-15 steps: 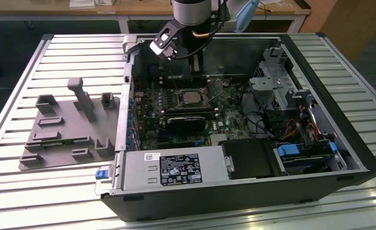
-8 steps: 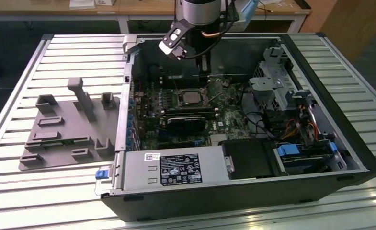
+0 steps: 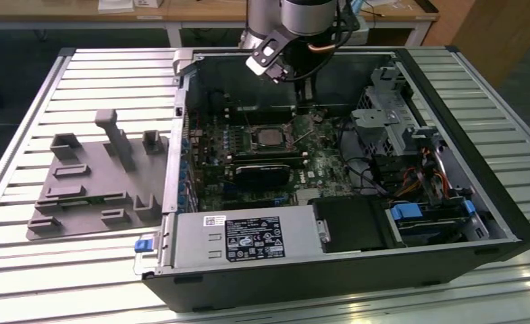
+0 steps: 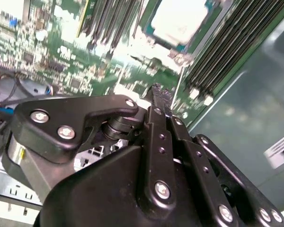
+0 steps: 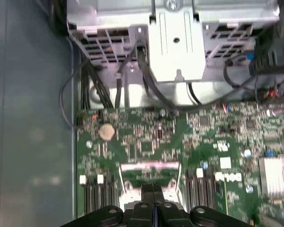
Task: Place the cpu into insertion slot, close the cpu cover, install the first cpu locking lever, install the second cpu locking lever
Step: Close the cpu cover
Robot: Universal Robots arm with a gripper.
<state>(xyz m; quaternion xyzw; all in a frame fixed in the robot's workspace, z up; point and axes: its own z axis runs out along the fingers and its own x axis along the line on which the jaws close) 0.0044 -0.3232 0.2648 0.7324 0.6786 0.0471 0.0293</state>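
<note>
Plainly, exterior view: cpu [image 3: 269,135] seated; second wrist view: hand [image 4: 155,91] closed.

The cpu [image 4: 179,20], a flat square with a pale silver top, lay seated in the insertion slot [image 3: 254,136] on the green board [image 5: 132,137]. The cpu cover [image 5: 149,168], a thin silver frame, seemed swung open alongside.

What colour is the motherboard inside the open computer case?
The motherboard is green, and it shows best in the first wrist view.
</note>
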